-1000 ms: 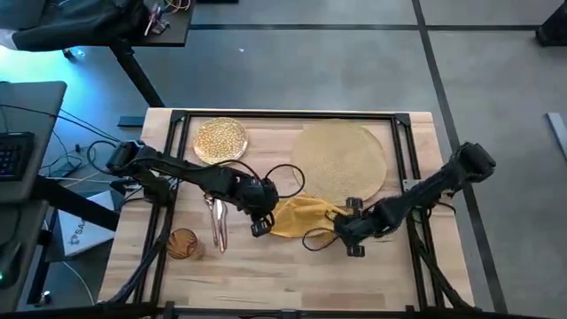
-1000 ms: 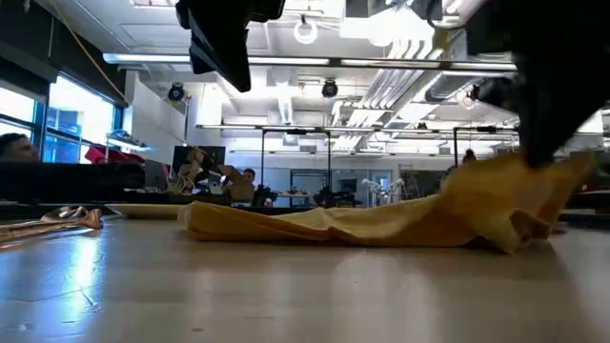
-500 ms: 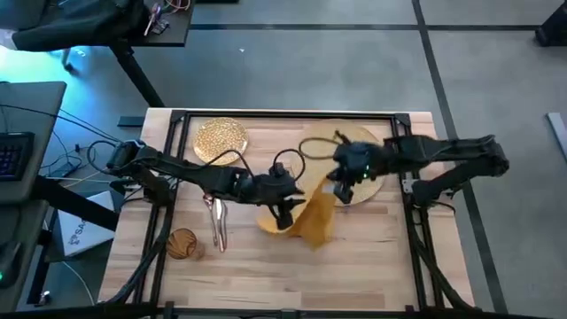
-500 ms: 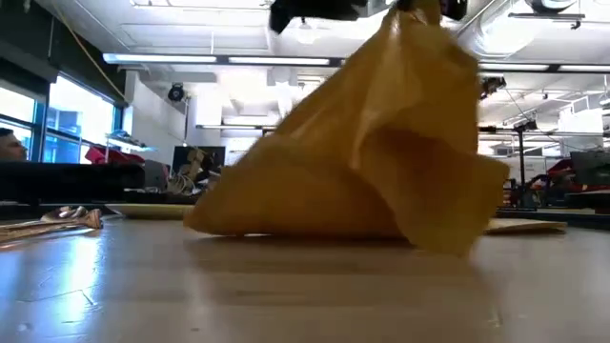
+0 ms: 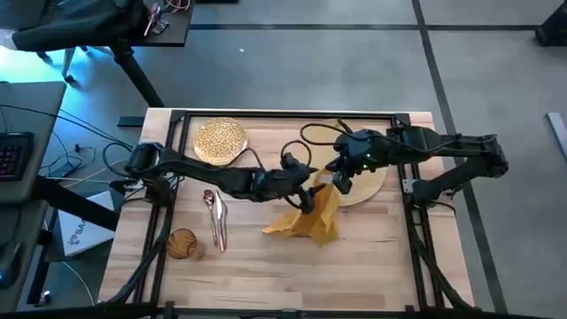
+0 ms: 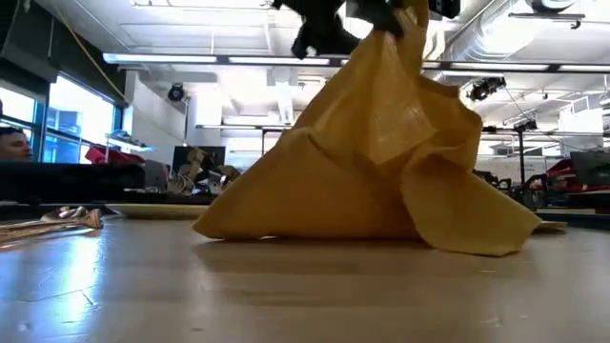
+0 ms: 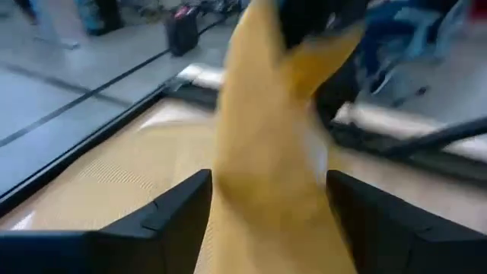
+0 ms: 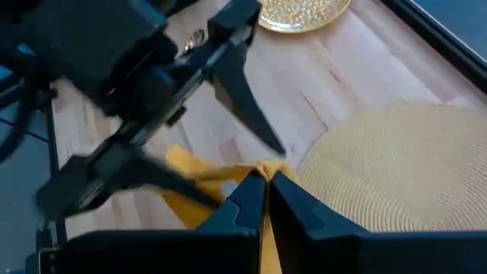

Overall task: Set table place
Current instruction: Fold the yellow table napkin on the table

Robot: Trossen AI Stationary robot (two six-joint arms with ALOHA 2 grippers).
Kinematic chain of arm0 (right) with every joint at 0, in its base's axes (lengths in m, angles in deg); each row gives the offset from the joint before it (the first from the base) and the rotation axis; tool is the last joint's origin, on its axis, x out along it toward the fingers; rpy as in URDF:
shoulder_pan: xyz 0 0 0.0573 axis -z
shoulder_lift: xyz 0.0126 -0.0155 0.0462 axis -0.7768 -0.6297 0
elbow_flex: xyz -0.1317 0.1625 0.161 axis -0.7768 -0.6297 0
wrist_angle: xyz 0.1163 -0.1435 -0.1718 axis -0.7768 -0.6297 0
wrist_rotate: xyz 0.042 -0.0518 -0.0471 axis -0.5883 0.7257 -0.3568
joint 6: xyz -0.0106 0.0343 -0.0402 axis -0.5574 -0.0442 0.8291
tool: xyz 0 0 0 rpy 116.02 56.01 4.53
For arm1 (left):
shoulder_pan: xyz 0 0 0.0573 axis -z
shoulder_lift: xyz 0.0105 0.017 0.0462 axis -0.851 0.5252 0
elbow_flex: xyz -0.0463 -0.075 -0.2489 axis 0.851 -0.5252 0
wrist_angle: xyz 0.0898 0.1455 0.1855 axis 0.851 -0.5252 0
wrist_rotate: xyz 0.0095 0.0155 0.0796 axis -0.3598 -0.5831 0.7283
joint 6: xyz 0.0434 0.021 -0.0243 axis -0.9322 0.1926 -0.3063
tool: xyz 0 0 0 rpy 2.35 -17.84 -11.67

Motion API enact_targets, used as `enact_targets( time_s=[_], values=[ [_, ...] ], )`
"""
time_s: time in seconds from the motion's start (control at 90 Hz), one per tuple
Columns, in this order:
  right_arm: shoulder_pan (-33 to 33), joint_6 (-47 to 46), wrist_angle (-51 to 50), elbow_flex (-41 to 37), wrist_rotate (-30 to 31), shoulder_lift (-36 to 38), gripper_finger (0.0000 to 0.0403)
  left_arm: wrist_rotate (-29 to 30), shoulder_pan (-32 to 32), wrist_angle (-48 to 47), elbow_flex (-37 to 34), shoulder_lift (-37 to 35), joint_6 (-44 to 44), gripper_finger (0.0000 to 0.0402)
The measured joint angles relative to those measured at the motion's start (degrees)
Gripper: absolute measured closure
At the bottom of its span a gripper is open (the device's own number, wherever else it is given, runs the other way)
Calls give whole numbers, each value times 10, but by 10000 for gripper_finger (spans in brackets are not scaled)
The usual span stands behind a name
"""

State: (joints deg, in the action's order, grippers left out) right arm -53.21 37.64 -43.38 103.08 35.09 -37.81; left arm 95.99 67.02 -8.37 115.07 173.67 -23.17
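Napkin cloth [image 5: 310, 218], mustard yellow, is held up in a peak over the middle of the light-wood desk [image 5: 372, 257], its lower folds resting on the planks just beside the near edge of the round straw-coloured mat [image 5: 368, 182]. The right claw [image 8: 265, 183] is pressed together on the top corner of the cloth, above the mat's rim. The left claw [image 7: 266, 199] is spread wide, with the cloth hanging between its fingers, and no grip on it is seen. In the low view the napkin [image 6: 381, 162] stands as a tent with both claws at its top. The glittery gold plate [image 5: 220, 139] lies toward the far left of the desk, well apart from the mat. The metallic cutlery [image 5: 215, 217] lies on the left, and the amber tumbler [image 5: 182, 242] is seen near it, toward the front-left corner.
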Motion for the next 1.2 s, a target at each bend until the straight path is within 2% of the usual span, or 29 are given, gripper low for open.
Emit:
enact_targets(
  time_s=[0.167, 0.378, 0.689, 0.833, 0.956, 1.1, 1.2],
  values=[
    [0, 0, -22, 0, 0, 15, 403, 23, 6, -110, 0, -5, 38, 211],
    [0, 0, -22, 0, 0, 34, 403, -8, 2, -235, 0, -5, 110, 265],
    [0, -2, -24, 7, 1, 63, 403, -126, -16, -249, 1, 26, 104, 310],
    [0, -2, -44, 46, -5, 70, 403, -137, -16, -274, 1, 30, 104, 324],
    [0, 0, -78, 84, -33, 70, 403, -115, -16, -313, 0, 11, 102, 345],
    [0, 1, -117, 121, -78, 70, 403, -110, -16, -343, 0, -39, 75, 391],
    [-1, -1, -137, 140, -110, 70, 403, -116, -12, -373, 0, -86, 71, 397]
  ],
)
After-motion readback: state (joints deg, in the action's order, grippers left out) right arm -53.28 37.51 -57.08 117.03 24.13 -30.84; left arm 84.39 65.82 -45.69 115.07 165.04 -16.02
